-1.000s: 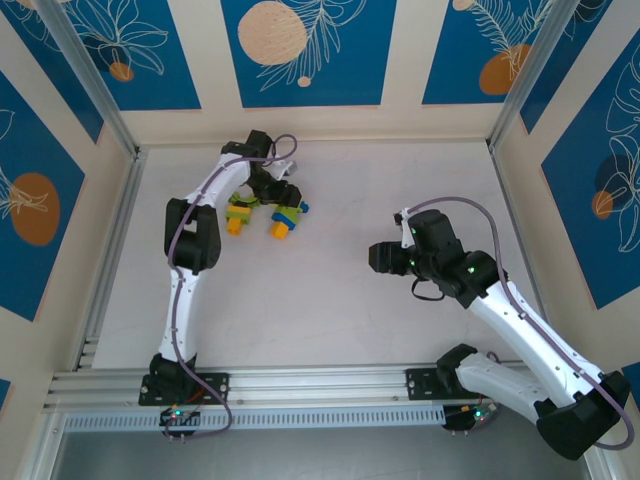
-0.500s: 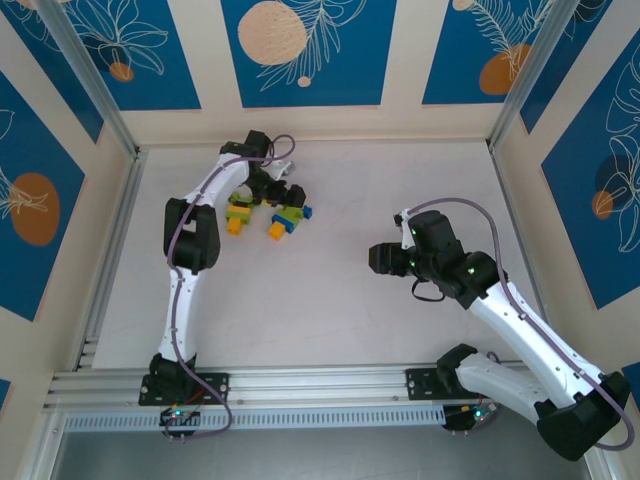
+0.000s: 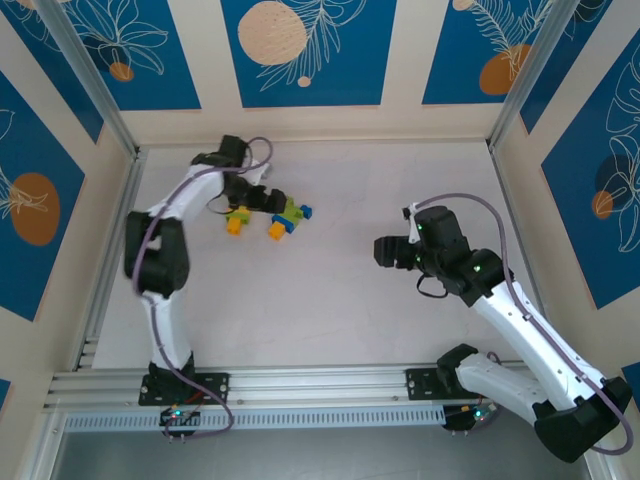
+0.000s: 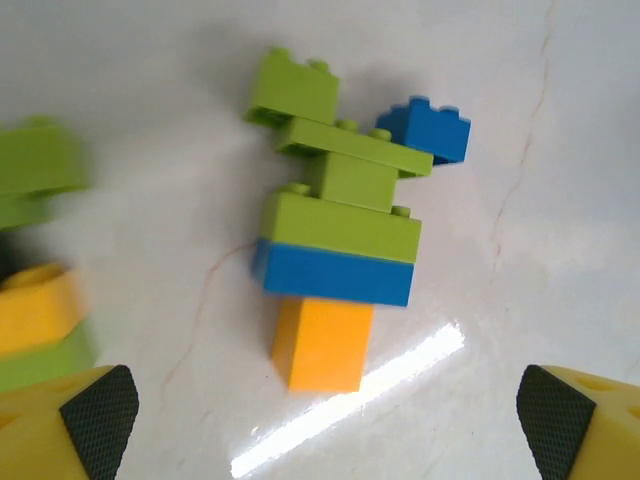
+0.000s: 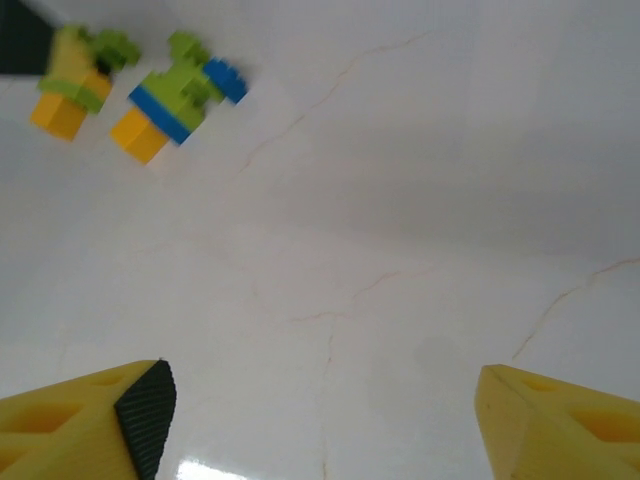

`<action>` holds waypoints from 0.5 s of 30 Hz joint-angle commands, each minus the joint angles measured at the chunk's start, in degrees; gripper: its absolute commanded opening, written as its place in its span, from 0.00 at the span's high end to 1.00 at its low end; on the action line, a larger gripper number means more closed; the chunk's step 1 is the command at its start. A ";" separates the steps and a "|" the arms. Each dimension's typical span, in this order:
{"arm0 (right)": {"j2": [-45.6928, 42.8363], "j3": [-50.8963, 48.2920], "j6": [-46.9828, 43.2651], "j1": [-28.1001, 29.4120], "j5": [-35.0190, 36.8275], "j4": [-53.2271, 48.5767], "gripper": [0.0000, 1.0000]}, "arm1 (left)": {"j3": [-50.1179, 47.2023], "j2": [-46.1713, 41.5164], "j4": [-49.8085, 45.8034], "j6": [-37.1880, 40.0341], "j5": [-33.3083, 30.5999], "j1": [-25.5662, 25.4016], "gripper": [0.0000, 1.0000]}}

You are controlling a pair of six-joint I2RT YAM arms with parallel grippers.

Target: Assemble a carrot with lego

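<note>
While the left gripper (image 4: 327, 418) hangs w/ fingers spread wide & nothing betw. them, one lego stack (image 4: 342, 235) lies flat on the white table (image 3: 330, 300) just below it: orange brick at the near end, a blue layer, then lime green pieces, w/ a small blue brick (image 4: 425, 128) touching the far tip. A 2nd lego stack (image 4: 35, 260), orange & green, lies just beside it on the left, blurred at the frame edge. Right gripper (image 5: 320, 405) also spread open & empty, over bare table, well apart from both stacks
</note>
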 commanded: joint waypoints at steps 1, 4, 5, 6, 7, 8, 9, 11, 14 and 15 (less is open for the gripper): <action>1.71 -0.22 -2.34 -3.00 11.41 4.47 0.14 | -16.90 -14.00 19.16 -5.92 -5.39 5.73 0.00; 6.98 -5.37 -5.87 -10.21 12.60 15.31 0.11 | -34.34 -25.44 34.67 -6.14 -13.57 9.37 0.00; 9.23 -6.52 -6.94 -12.61 11.36 18.15 0.10 | -39.25 -28.41 38.98 -4.44 -16.43 9.52 0.00; 11.84 -8.67 -8.12 -14.61 11.08 23.04 0.10 | -44.48 -31.60 44.31 -2.31 -20.09 9.64 0.00; 14.28 -10.76 -8.99 -16.27 11.23 27.71 0.10 | -48.55 -33.90 48.49 -1.38 -24.02 9.70 0.00; 16.25 -12.26 -8.37 -17.63 11.80 31.18 0.10 | -51.20 -35.42 51.11 -1.60 -26.76 9.78 0.00; 18.51 -13.92 -7.44 -19.50 11.14 34.72 0.09 | -54.26 -36.58 54.79 -0.88 -28.22 9.79 0.00; 21.39 -16.77 -6.24 -21.65 8.65 41.22 0.10 | -60.11 -37.25 63.72 -0.02 -28.31 9.79 0.00; 22.72 -23.44 -8.51 -21.60 10.12 54.92 0.11 | -66.33 -34.33 75.18 0.75 -28.33 9.89 0.00; 22.95 -25.57 -9.62 -21.72 10.06 59.45 0.11 | -67.70 -32.57 78.19 0.34 -29.66 9.88 0.00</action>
